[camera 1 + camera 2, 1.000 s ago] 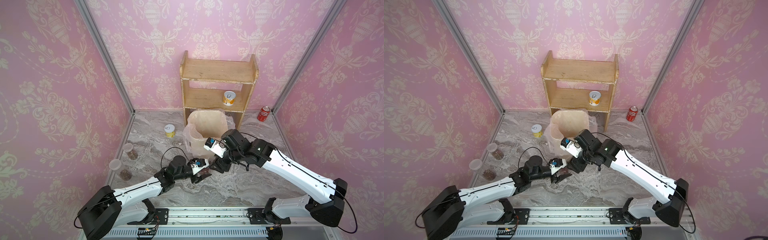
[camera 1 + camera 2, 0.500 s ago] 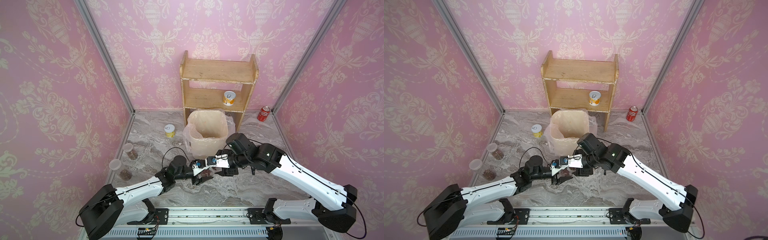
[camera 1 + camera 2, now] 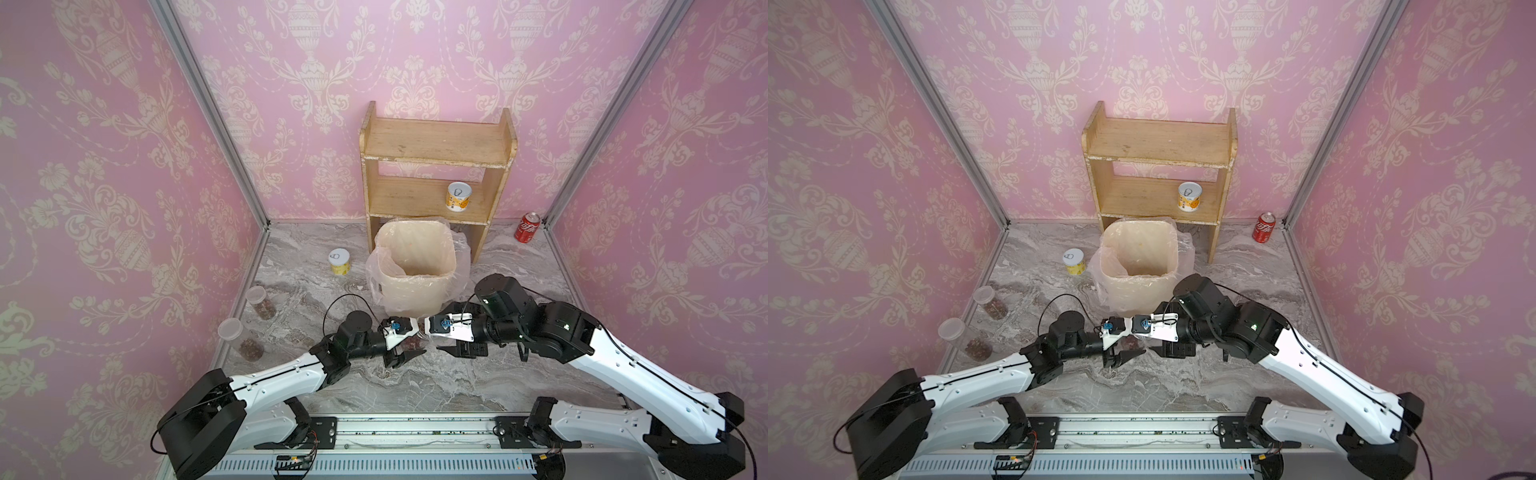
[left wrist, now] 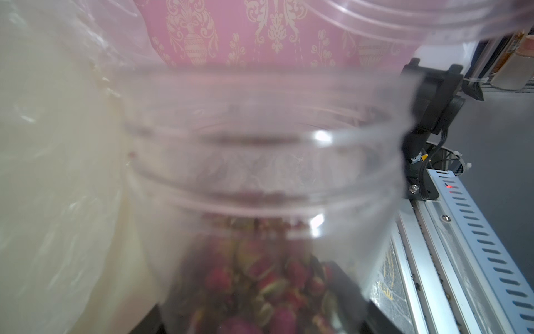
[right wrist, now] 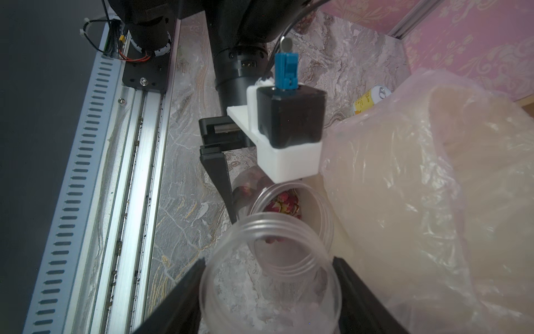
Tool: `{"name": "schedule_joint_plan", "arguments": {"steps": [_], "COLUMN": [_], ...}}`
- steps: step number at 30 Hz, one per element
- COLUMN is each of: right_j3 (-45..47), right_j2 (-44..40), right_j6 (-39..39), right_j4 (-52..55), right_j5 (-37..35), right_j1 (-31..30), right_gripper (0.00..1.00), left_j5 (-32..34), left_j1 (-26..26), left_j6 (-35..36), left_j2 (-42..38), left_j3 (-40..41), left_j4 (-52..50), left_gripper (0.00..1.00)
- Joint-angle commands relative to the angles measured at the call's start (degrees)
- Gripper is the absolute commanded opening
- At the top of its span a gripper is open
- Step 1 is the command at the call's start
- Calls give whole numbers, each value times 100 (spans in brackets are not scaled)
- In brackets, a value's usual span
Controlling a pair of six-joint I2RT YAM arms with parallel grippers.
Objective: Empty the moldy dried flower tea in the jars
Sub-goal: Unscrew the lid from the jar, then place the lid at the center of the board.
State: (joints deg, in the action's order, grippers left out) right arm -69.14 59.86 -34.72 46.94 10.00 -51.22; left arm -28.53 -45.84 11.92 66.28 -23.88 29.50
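Moldy dried flower tea (image 4: 260,289) sits heaped in the closed end of an uncapped jar (image 4: 260,179), which the left gripper (image 3: 413,341) clamps by its body, nearly upright, low over the marble table (image 3: 415,386) and just in front of the lined bin (image 3: 411,295), not above its rim. The right gripper (image 5: 268,260), pinching what looks like the clear screw lid (image 5: 271,225), hangs right at the jar's mouth. Tipped from here, the buds would likely spill onto the table or snag in the loose liner, and a nudge from the lid could twist the slick jar loose.
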Motion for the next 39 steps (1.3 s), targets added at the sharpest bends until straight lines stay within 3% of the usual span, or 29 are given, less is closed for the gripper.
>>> {"name": "schedule_joint_plan", "arguments": {"steps": [1,8,14,25,39], "right_j3": [473,1550,2042,2770,2333], "right_j2": [-344,-804,-740,-240,1943], "right_j6": [1267,3231,4495,5436,5968], "right_j4": [-463,-1207,-1401,-1998,-2239], "right_j5": [-269,-1498,-1765,-1573,-1204], "right_j1": [119,484,1027,2206,2804], "right_gripper": [52,50,51,54,54], "left_j5": [354,560,647,682,763], "left_j1": [47,45,45,33,40], "left_j6": [45,140,172,202,240], "left_j2": [-284,-691,-928,-1073,-1222], "left_j3": [84,81,-6,-80,-91], "left_j4": [4,-331,-565,-731,-822], "left_gripper": [33,33,33,33,33]}}
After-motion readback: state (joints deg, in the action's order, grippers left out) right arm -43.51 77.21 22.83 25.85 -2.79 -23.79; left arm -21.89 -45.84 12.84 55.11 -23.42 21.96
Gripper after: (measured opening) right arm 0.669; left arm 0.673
